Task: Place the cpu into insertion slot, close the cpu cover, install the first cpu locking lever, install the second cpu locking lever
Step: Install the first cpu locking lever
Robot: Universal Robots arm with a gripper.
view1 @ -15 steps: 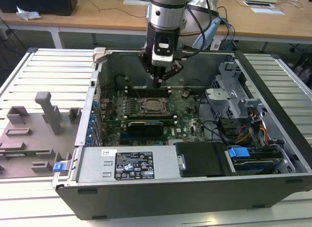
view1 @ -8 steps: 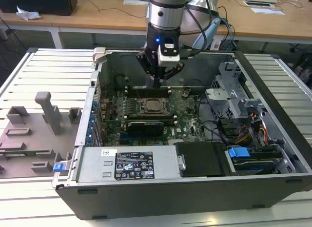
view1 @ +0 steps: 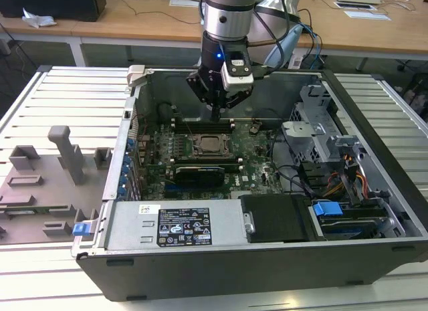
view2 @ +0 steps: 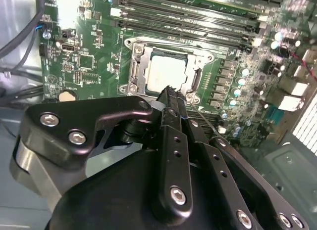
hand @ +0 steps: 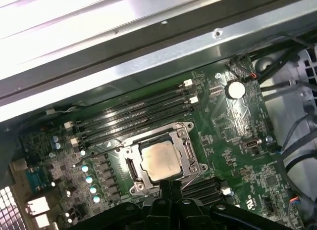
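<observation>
Nearest the exterior camera, the open case (view1: pixel 200 271) lies on its side on a slatted table (view1: pixel 60 97), with the labelled power supply (view1: pixel 174 224) along its front wall. A blue tab (view1: pixel 328 209) and bundled cables (view1: pixel 348 177) sit toward the exterior view's right. Grey fixtures (view1: pixel 60 164) stand on the table at the exterior view's left, apart from the case.

Deeper inside, the green board (view1: pixel 254 150) covers the floor of the case. The slot (view1: pixel 197 145) sits near the middle of the board, and the cpu (view2: pixel 166 74) (hand: pixel 161 161) lies flat in it, silver top up, in both wrist views. The cover (view2: pixel 198 59) (hand: pixel 168 136) is down over the chip, framing it through its central window. A thin wire lever (hand: pixel 124 146) shows at one side of the slot, not along the edge facing the memory; whether it is latched cannot be told.

Beyond the slot, the long black memory slots (view1: pixel 200 127) (view2: pixel 198 12) (hand: pixel 133 116) run side by side. A coin battery (hand: pixel 235 89) sits on the board, well apart from the cpu.

The gripper (view1: pixel 216 114) (view2: pixel 171 91) (hand: pixel 167 185) hangs tip-down over the memory slots in the exterior view, just behind the slot and clear of the board. Its fingers are pressed together and hold nothing. In both wrist views the tip lines up with the near edge of the cover; contact cannot be made out.

Behind the case, the arm (view1: pixel 227 17) rises out of the picture in front of wooden desks (view1: pixel 134 17).
</observation>
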